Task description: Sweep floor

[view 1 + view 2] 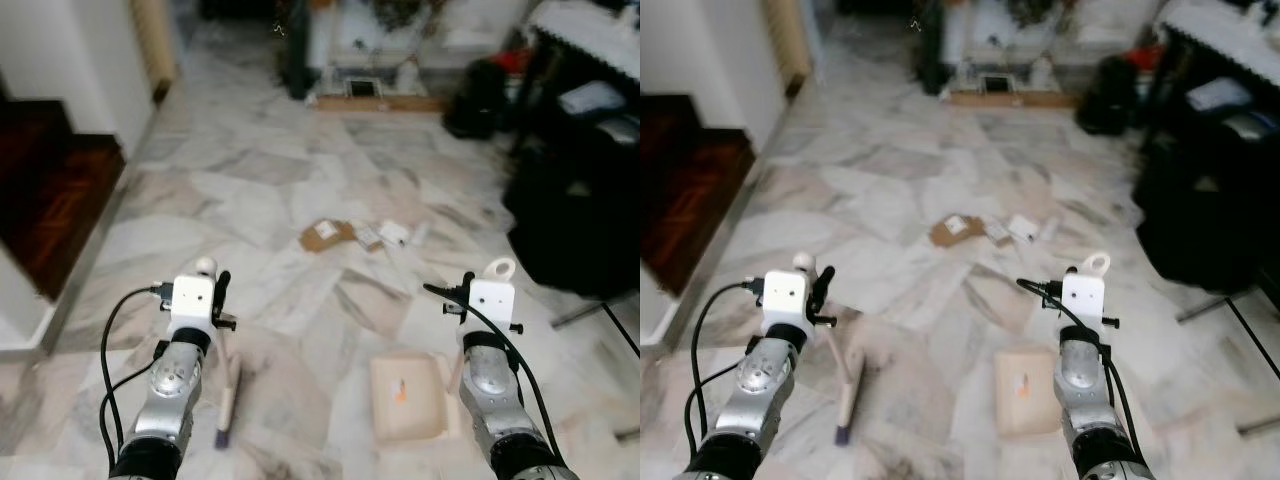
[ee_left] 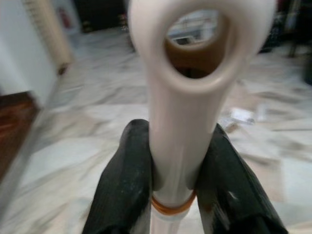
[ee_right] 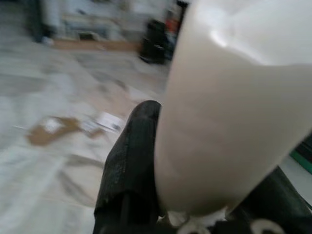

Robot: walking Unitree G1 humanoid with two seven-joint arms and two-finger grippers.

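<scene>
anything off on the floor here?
Yes: a small litter pile of torn brown cardboard and white paper scraps lies loose on the marble floor, ahead of the broom in the left claw and the dustpan in the right claw.

Broom: cream plastic hand broom with a looped handle top; the handle is clamped between the left gripper's two black fingers; an orange band rings the handle just below the fingers; the brush head rests on the floor, slanting down below the gripper.
Dustpan: cream plastic dustpan, flat tray lying on the floor just beside and below the right gripper; its cream handle, ending in a ring, sits between that gripper's black fingers.
Litter: scattered brown cardboard piece and white paper scraps on the white marble floor, well ahead of both fingertips, between the two grippers' lines.
</scene>
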